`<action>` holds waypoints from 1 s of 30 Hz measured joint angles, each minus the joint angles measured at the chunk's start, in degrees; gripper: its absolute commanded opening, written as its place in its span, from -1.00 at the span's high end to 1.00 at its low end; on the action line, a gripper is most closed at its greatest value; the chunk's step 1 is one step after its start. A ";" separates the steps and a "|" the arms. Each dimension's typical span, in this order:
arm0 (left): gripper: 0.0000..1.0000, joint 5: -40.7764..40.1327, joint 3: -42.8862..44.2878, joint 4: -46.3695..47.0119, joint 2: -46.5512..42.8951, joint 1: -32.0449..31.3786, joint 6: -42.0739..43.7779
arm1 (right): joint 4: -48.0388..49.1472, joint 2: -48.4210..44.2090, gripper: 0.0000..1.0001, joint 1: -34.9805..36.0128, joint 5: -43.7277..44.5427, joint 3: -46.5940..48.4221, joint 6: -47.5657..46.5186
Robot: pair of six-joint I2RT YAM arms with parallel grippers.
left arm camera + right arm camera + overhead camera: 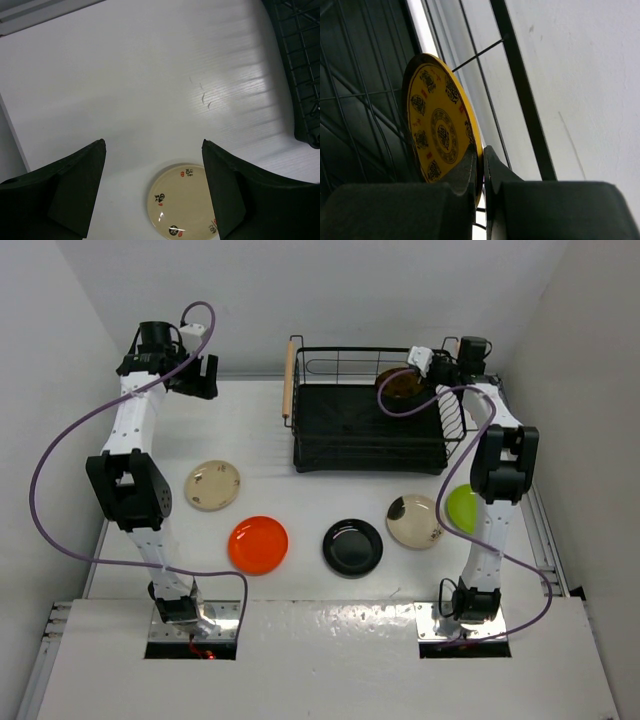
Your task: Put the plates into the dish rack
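Plates: 1 of 6, the yellow-brown plate (440,125), stands on edge over the dish rack (350,425) at upper right, pinched by the right gripper (482,162) and not yet released. 5 others lie on the table (250,430) across the middle. The left gripper (153,145), jaws spread, holds nothing at upper left.

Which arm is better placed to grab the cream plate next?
Left, likely: the left gripper is open, empty, nearer the cream plate, while the right gripper is shut on the yellow plate at the dish rack.

site: robot lab | proof: walled white table (262,435) (arms (125,485) bolted on)
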 measured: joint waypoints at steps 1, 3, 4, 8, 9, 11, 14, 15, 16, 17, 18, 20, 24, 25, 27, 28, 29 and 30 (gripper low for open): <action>-0.65 0.00 0.00 0.02 0.00 0.00 0.00 | -0.04 0.00 1.00 0.17 0.33 -0.15 -0.57; -0.65 0.00 0.00 0.00 0.09 0.00 0.00 | 0.07 0.00 0.18 0.46 0.98 -0.72 -1.55; -0.65 0.00 0.00 0.02 0.13 0.00 0.00 | 0.02 0.00 0.11 0.66 1.33 -1.05 -1.62; -0.65 0.02 -0.09 0.04 0.33 0.15 0.22 | 4.55 0.00 -0.15 1.84 2.73 -3.17 -0.98; -0.65 0.11 -0.44 0.13 0.33 0.22 0.50 | 6.43 0.00 -0.19 2.08 2.91 -3.82 0.07; -0.65 1.16 -2.05 0.31 0.24 0.46 2.10 | 10.19 0.00 -0.30 2.25 3.02 -5.25 3.06; -0.70 2.38 -8.15 -0.52 -0.24 0.83 6.58 | 17.40 0.00 -0.51 2.29 3.08 -6.95 8.63; -0.75 2.29 -10.82 -0.94 -0.35 0.98 8.20 | 19.93 0.00 -0.57 2.27 3.10 -7.45 10.40; -0.75 2.21 -13.46 -1.70 -0.35 1.18 9.84 | 22.53 0.00 -0.66 2.27 3.10 -7.98 12.98; -0.75 1.77 -16.55 -2.58 -0.35 1.44 11.39 | 24.76 -0.02 -0.70 2.27 3.13 -8.35 15.47; -0.75 1.40 -19.41 -3.10 -0.35 1.73 12.59 | 27.12 -0.02 -0.73 2.21 3.17 -8.76 17.99; -0.75 0.42 -25.68 -3.89 -0.44 2.93 14.27 | 32.44 -0.79 -0.81 2.12 3.23 -10.58 23.50; -0.75 -2.21 -32.89 -4.11 -0.44 6.99 14.49 | 39.78 -5.84 -0.81 2.23 2.89 -16.50 30.86; -0.75 -2.54 -33.51 -3.78 -0.44 8.04 14.14 | 40.92 -7.63 -0.81 2.38 2.71 -18.16 31.74; -0.75 -2.99 -34.23 -2.14 -0.44 9.81 13.46 | 43.82 -11.82 -0.81 2.54 2.29 -21.73 33.07; -0.75 -3.10 -34.58 -1.05 -0.44 10.58 13.29 | 45.05 -13.99 -0.81 2.75 2.10 -23.52 33.64; -0.75 -3.23 -35.04 0.09 -0.44 11.13 13.18 | 46.40 -16.04 -0.81 3.02 1.68 -25.09 34.10; -0.75 -3.26 -35.45 0.83 -0.44 11.39 13.11 | 47.93 -18.01 -0.81 3.32 1.70 -26.73 34.27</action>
